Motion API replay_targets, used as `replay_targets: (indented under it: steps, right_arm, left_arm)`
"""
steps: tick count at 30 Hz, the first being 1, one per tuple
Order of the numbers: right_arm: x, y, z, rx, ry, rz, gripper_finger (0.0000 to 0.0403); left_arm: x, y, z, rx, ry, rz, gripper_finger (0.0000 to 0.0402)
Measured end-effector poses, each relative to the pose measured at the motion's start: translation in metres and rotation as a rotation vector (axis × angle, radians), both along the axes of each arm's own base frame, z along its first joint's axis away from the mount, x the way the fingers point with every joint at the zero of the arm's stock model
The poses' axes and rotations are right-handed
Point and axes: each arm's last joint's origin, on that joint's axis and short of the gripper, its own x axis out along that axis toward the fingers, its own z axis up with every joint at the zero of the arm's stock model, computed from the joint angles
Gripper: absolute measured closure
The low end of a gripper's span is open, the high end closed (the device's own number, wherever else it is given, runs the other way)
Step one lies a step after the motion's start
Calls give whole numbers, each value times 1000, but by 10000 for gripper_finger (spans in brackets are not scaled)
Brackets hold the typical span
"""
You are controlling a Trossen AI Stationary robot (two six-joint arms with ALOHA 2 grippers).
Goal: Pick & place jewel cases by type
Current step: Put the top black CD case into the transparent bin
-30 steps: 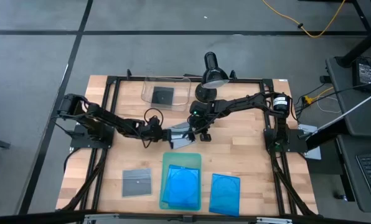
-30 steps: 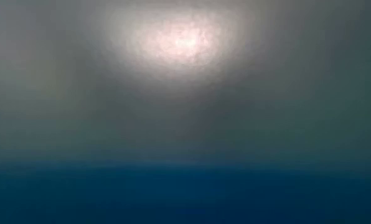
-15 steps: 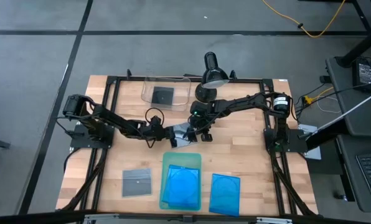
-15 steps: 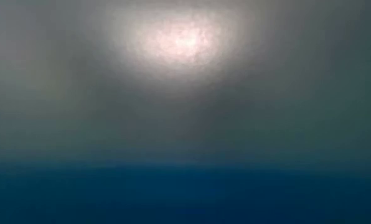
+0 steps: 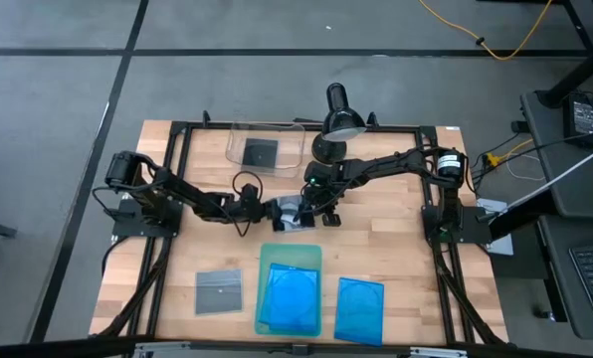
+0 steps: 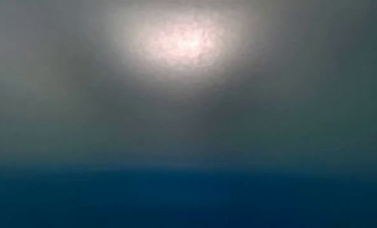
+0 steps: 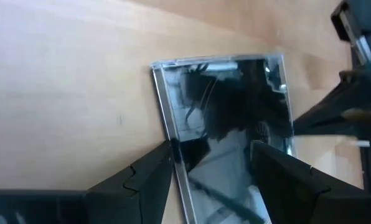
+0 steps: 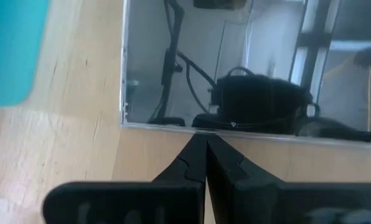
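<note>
Wooden bench [image 5: 396, 234], clear jewel case [image 7: 229, 124] lying flat mid-bench, away from every edge.

Left gripper [image 7: 213, 165] is spread open astride one case edge; right gripper [image 8: 205, 163] is pinched shut at another. Thin, stiff, glossy plastic: probably light, slippery, crackable, best gripped across an edge.

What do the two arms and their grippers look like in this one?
Both arms are dark, slim and jointed, with black cables looping beside them. The left gripper has two matte black wedge-shaped fingers with notched inner edges; the right gripper has the same black notched fingers. The right arm's base carries a white-marked motor housing.
</note>
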Motion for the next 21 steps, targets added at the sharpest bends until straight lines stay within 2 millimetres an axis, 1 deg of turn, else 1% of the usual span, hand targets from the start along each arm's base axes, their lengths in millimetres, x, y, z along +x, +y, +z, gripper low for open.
replay_targets:
  steps: [6,13,18,21]
  right_arm:
    - [-1,0,-1,-3,-4,3,397]
    - [-1,0,-1,-8,-6,10,397]
    - [-1,0,-1,-9,-6,10,397]
    - [-1,0,-1,-9,-5,9,397]
  left_arm:
    - [0,1,6,24,-15,4,196]
    - [-2,2,17,58,-46,9,196]
    - [-2,2,27,82,-85,20,196]
    - [-2,3,39,113,-134,21,196]
